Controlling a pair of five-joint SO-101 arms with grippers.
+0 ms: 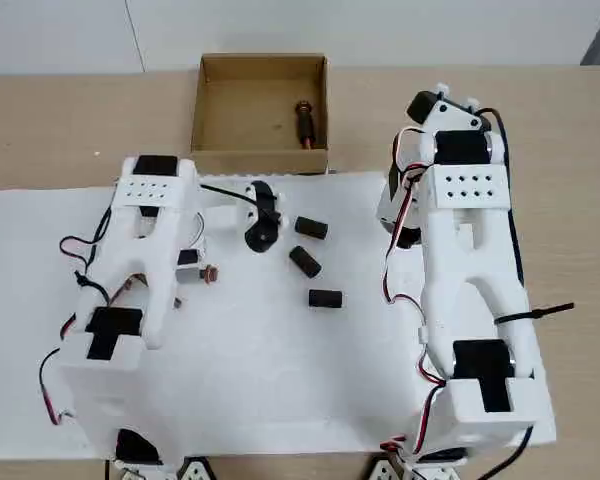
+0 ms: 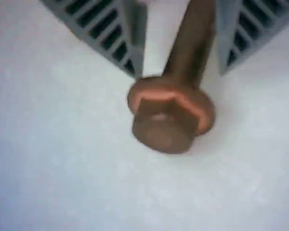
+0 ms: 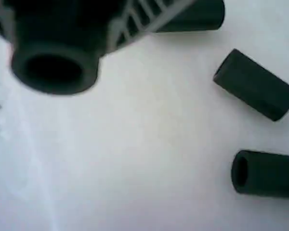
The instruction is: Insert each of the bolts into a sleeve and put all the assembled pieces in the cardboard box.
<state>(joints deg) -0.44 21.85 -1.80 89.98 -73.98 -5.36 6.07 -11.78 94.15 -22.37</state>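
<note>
My left gripper is open around a copper-coloured bolt, whose shaft runs between the ribbed fingers with its flanged head sticking out over the white paper. In the high view this bolt pokes out of the left gripper under the left-hand arm. My right gripper is shut on a black sleeve with its open bore facing the camera. Three loose sleeves lie on the paper beside it; the high view shows them at mid-table.
The cardboard box stands at the back edge of the paper with one dark assembled piece inside. A black curved part sits just left of the loose sleeves. The other arm stands folded on the right.
</note>
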